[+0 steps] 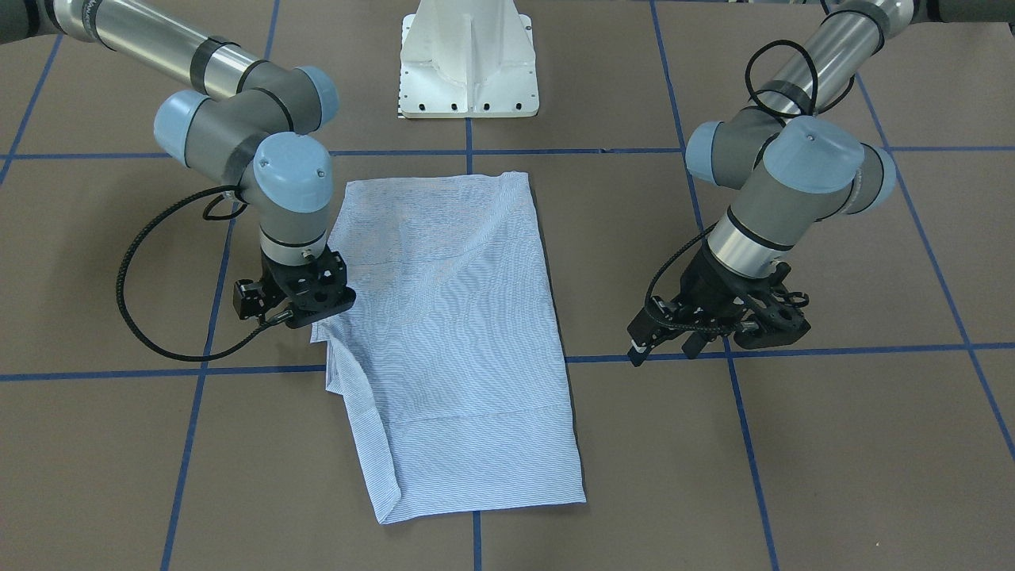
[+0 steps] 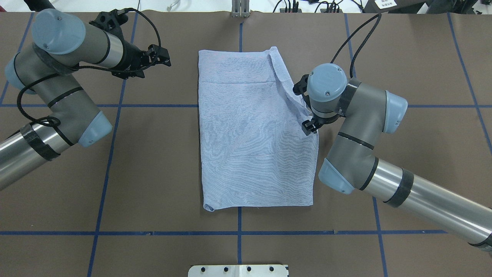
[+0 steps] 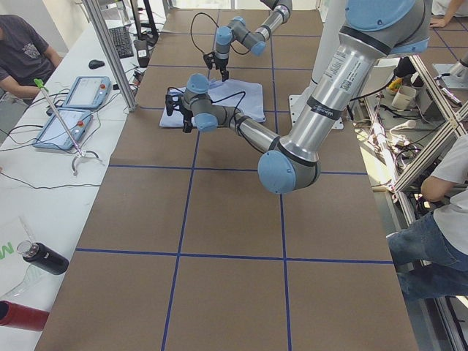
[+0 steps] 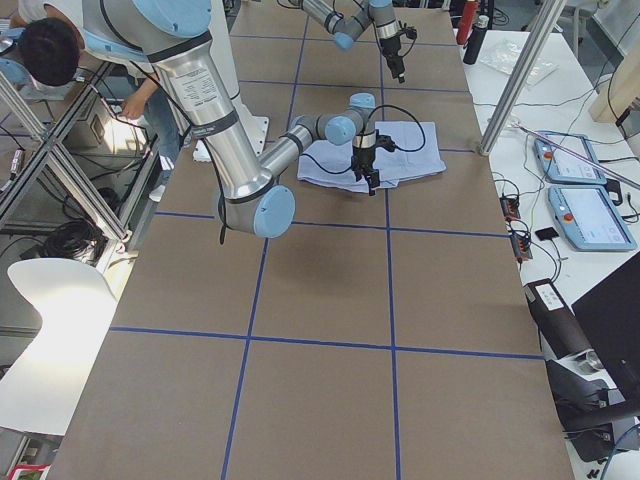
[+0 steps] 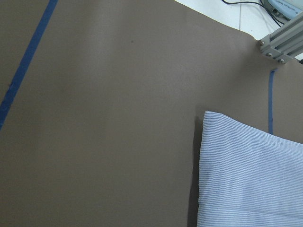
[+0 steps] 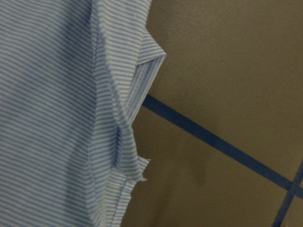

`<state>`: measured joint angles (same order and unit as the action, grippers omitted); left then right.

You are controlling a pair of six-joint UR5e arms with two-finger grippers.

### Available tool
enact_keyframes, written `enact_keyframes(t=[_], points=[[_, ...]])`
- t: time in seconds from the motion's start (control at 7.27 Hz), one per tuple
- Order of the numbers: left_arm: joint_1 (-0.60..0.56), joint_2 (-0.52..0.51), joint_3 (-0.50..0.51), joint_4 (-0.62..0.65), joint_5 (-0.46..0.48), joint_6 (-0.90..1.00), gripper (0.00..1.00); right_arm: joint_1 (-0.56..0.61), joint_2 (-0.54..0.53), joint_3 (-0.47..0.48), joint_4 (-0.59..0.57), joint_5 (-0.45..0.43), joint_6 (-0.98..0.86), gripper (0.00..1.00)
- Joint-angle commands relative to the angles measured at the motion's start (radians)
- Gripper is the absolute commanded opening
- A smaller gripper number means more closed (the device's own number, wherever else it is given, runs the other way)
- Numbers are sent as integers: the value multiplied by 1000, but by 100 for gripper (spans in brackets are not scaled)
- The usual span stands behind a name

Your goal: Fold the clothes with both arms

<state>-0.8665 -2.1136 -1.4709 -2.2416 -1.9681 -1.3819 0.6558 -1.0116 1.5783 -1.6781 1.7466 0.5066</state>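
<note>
Striped blue-and-white shirt lies folded in a long rectangle in the middle of the brown table. Its rumpled side edge has the right gripper pointing straight down onto it, fingers wide open, so it's not pinching. Well off the opposite side, the left gripper hangs tilted over bare table, fingers looking spread, holding nothing.

The shirt lies flat at the middle of the table, straight ahead of the pedestal base. The right gripper stands at the shirt's right edge, partway along it. The left gripper hangs off to the shirt's left, well apart from it and over bare table.
</note>
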Motion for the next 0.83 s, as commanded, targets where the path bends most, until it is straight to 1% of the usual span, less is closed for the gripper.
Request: enact_keyframes(t=[0.0, 0.14, 0.28, 0.41, 0.55, 0.69], points=[[1, -2, -16, 4, 2, 0, 100, 54, -15, 2, 1, 51, -11, 100], [1, 0, -25, 4, 2, 1, 100, 83, -9, 17, 11, 100, -5, 100], [7, 1, -55, 4, 2, 1, 100, 100, -8, 50, 17, 125, 0, 100], [24, 12, -93, 5, 2, 1, 100, 120, -8, 74, 20, 183, 3, 100], [47, 15, -109, 5, -1, 0, 100, 131, -19, 128, 20, 244, 51, 100], [96, 26, -120, 4, 0, -75, 100, 131, -40, 178, 21, 295, 108, 100]])
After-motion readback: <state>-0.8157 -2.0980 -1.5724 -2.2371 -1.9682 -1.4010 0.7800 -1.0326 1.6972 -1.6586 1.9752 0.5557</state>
